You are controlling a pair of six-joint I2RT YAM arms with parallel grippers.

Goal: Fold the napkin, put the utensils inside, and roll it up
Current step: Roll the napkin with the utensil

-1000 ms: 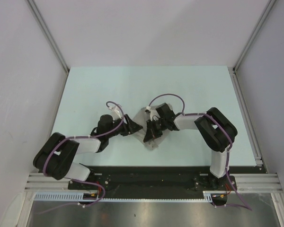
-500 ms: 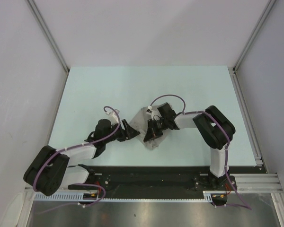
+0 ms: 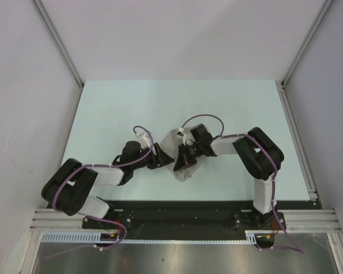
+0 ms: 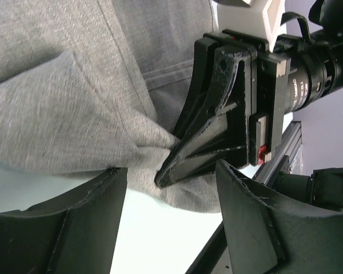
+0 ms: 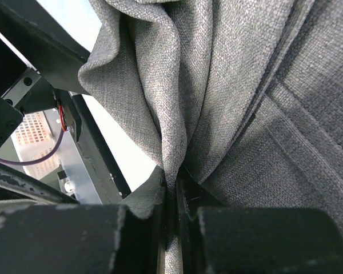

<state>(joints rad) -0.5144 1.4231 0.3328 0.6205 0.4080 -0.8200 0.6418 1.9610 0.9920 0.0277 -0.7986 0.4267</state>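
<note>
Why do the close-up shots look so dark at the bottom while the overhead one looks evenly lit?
Top view: soft, even light, the napkin small. Left wrist view: the left tool sits close to the lens, shadowed and soft; cloth weave crisp. Right wrist view: the right tool nearly black, table behind washed out.

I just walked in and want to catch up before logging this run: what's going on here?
The right gripper is shut on a bunched fold of the grey napkin, which lies crumpled near the middle of the table. The left gripper is open, facing that pinch from close by and holding nothing. No utensils are in view, and the napkin is not yet neatly folded.
</note>
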